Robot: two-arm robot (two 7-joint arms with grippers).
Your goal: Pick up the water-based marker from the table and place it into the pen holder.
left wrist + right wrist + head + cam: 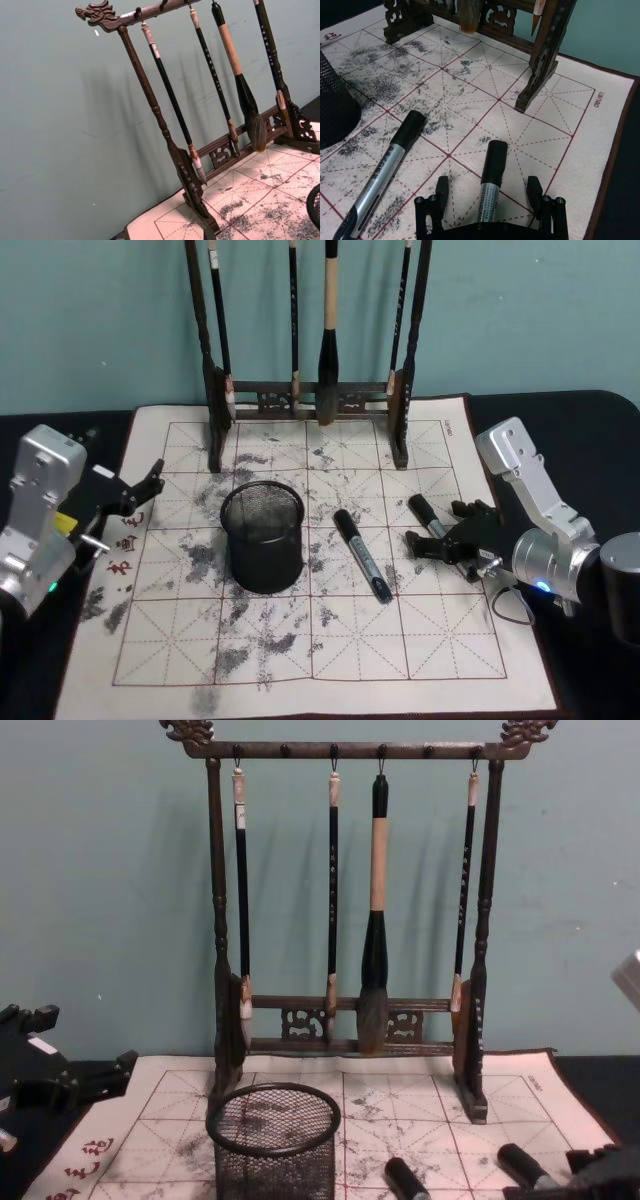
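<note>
The right gripper [487,184] sits low over the white gridded felt mat [400,640], its fingers spread wide and released. They straddle the grey barrel of a black-capped marker [492,157] without touching it. This marker lies flat on the mat, right of the round black wire-mesh pen holder [265,560]. A second black-capped marker [362,555] lies between the two. The left gripper [135,495] hovers at the mat's left edge, open and empty. The dark wooden brush rack [310,400] stands behind, on the mat.
</note>
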